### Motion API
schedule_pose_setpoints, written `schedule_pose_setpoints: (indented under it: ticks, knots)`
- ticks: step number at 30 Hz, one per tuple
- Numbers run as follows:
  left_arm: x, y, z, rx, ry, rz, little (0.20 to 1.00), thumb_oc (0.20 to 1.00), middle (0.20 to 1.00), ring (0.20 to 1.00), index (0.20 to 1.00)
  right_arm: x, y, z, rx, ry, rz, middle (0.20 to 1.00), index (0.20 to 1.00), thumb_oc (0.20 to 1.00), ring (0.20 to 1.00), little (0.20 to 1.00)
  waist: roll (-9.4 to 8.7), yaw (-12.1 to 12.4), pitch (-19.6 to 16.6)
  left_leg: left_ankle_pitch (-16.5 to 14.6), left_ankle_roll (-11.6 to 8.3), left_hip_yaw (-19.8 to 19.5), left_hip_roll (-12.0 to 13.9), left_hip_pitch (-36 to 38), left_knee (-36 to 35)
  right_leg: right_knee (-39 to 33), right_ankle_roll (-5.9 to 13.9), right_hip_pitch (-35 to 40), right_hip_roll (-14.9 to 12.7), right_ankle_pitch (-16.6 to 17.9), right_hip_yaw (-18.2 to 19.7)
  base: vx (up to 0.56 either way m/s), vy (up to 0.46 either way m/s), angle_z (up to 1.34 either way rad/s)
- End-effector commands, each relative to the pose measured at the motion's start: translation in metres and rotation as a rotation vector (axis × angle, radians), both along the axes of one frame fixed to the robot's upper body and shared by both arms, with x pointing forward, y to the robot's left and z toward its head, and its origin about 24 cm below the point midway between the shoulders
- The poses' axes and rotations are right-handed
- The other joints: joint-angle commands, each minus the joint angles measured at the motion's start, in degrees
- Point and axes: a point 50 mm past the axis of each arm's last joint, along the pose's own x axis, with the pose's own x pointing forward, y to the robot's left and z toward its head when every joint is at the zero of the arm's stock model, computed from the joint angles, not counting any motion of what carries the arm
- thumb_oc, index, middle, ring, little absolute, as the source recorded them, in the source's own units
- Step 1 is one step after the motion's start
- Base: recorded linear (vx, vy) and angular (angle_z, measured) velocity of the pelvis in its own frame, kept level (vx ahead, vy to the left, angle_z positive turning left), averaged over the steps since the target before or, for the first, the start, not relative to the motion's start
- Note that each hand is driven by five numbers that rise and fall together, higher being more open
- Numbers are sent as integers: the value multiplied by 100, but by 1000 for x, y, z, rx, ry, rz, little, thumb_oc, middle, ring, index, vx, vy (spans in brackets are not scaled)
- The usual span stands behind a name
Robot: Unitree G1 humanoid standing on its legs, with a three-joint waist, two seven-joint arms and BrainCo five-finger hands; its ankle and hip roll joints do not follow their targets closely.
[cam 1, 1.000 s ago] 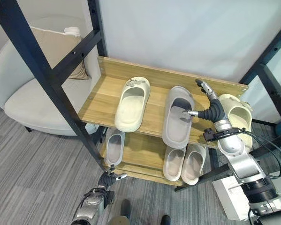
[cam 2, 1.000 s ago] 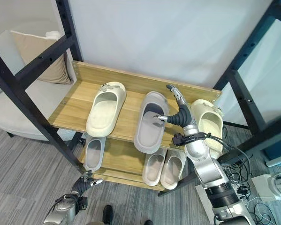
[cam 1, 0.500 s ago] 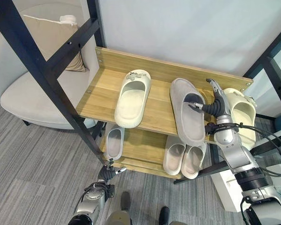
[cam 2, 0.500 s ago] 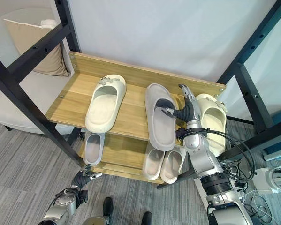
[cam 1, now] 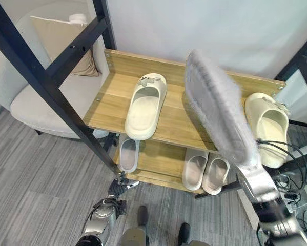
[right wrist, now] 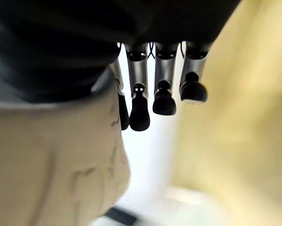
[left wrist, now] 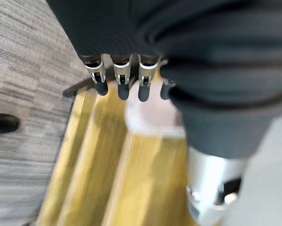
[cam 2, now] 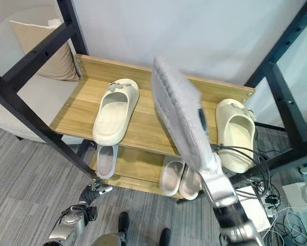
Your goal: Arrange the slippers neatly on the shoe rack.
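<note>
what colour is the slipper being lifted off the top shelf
Grey slipper, clearest in the left eye view.

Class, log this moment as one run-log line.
right hand: holds grey slipper aloft above top shelf | left hand: open, near lower shelf

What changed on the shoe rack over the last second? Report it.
The grey slipper has been lifted off the top shelf by the right arm and now tilts in the air, sole toward the camera. The two cream slippers, the lower-shelf slippers and the low left hand stayed put.
</note>
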Motion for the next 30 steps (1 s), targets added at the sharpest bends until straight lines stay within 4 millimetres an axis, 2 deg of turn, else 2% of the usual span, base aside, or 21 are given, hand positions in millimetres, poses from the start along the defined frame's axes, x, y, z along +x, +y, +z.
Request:
schedule_pose_setpoints:
  ticks: [1,4,6,7,8,9,12,13,14,15,16,17,18,19,20,21,22,24,27,29,30]
  knots:
    - [16,6,9,11,-55,19,1000,1000,1000,1000,1000,-5,13,19,94,-116,256,200,200,200,200,200,-73,57,-134,-314,-266,51,142,274,-35,589,414,110,-132,-268,96,-9,-6,-7]
    - [13,6,6,2,-40,25,1000,1000,1000,1000,1000,-21,42,17,16,-94,501,200,200,200,200,200,-75,31,-151,-296,-294,61,156,265,-35,605,404,96,-123,-268,101,-9,-8,-10]
    - [14,5,6,8,-45,15,1000,1000,1000,1000,1000,-30,57,16,-74,-98,605,200,200,200,200,200,-60,46,-143,-284,-310,52,167,265,-35,618,391,100,-110,-287,84,-7,-9,-8]
    - [16,3,9,5,-66,6,1000,1000,1000,1000,1000,-31,67,8,-133,-66,657,200,200,200,200,200,-47,69,-130,-273,-320,41,170,260,-35,617,384,108,-106,-293,68,0,0,0]
    - [16,3,9,5,-66,7,1000,1000,1000,1000,1000,-31,67,8,-134,-66,658,200,200,200,200,200,-46,63,-129,-273,-320,38,170,261,-35,617,384,110,-105,-293,66,-39,-22,1]
    - [19,2,12,9,-86,-1,1000,1000,1000,1000,1000,-27,80,-5,-213,-8,690,200,200,200,200,200,-30,88,-109,-255,-333,24,177,248,-35,625,377,108,-105,-305,37,-34,-16,0]
    - [22,3,15,18,-107,-3,1000,1000,1000,1000,1000,-21,92,-28,-372,67,665,200,200,200,200,200,-10,128,-72,-238,-340,-22,173,226,-35,656,374,112,-111,-338,-9,-40,-14,7]
    - [23,3,16,21,-115,3,1000,1000,1000,1000,1000,-14,94,-42,-462,106,610,200,200,200,200,200,-7,160,-46,-237,-341,-57,170,206,-35,687,373,99,-117,-351,-43,-97,-31,23]
    - [26,3,21,28,-144,12,1000,1000,1000,1000,1000,-1,94,-68,-590,183,491,200,200,200,200,200,4,229,44,-221,-334,-112,167,149,-35,778,362,29,-117,-381,-84,-176,-55,29]
    - [34,1,30,23,-194,29,1000,1000,1000,1000,1000,13,90,-83,-692,203,330,200,200,200,200,200,19,302,198,-177,-319,-178,174,33,-35,897,346,-102,-106,-425,-121,-300,-85,32]
    - [49,-4,47,17,-274,41,1000,1000,1000,1000,1000,28,87,-85,-757,178,179,200,200,200,200,200,35,374,440,-74,-296,-259,194,-157,-35,1151,321,-381,-100,-477,-139,-470,-120,39]
    - [69,-13,72,-4,-398,36,1000,1000,1000,1000,1000,50,83,-85,-820,151,9,200,200,200,200,200,97,493,773,-10,-256,-399,214,-580,296,1559,262,-813,-118,-542,-153,-578,-132,45]
    - [82,-22,94,-13,-495,7,1000,1000,1000,1000,1000,70,76,-81,-841,146,-147,200,200,200,200,200,172,576,1001,-81,-212,-560,202,-1137,857,1928,210,-1208,-161,-597,-212,-557,-122,47]
    - [92,-28,112,-26,-568,-16,1000,1000,1000,1000,1000,90,62,-74,-851,144,-310,200,200,200,200,200,220,631,1055,-202,-167,-758,141,-1700,1284,2361,182,-1655,-203,-714,-278,-378,-76,76]
    - [95,-30,119,-27,-599,-24,1000,1000,1000,1000,1000,98,51,-66,-842,148,-381,200,200,200,200,200,244,632,1055,-228,-140,-818,113,-1935,1417,2525,180,-1845,-207,-737,-286,-261,-36,99]
    - [102,-42,135,-67,-657,-67,1000,1000,1000,1000,1000,118,18,-43,-818,149,-576,200,200,200,200,200,333,672,1069,-313,-108,-973,42,-2512,1807,3012,164,-2349,-240,-834,-379,-133,-6,88]
    - [102,-42,136,-67,-658,-67,1000,1000,1000,1000,1000,118,18,-43,-818,149,-577,200,200,200,200,200,332,670,1062,-318,-108,-975,41,-2529,1819,3023,164,-2365,-242,-839,-380,-104,-1,51]
    - [104,-49,143,-88,-685,-116,1000,1000,1000,1000,1000,130,-12,-20,-815,139,-723,200,200,200,200,200,397,719,1131,-386,-86,-1077,10,-2906,2089,3393,124,-2721,-261,-974,-425,-42,1,28]
    - [103,-53,149,-92,-704,-153,1000,1000,1000,1000,1000,132,-31,-5,-765,126,-814,200,200,200,200,200,413,732,1178,-432,-76,-1138,-7,-3127,2231,3571,117,-2924,-279,-1051,-470,-4,-15,18]
    - [103,-55,150,-95,-707,-163,1000,1000,1000,1000,1000,133,-35,-2,-745,127,-828,200,200,200,200,200,420,740,1200,-443,-76,-1156,-14,-3204,2278,3630,115,-2981,-283,-1070,-499,47,-29,27]
    - [101,-59,148,-95,-691,-193,1000,1000,1000,1000,1000,129,-49,4,-656,135,-867,200,200,200,200,200,408,735,1232,-499,-84,-1220,-29,-3262,2317,3635,114,-2989,-280,-1134,-569,97,-38,17]
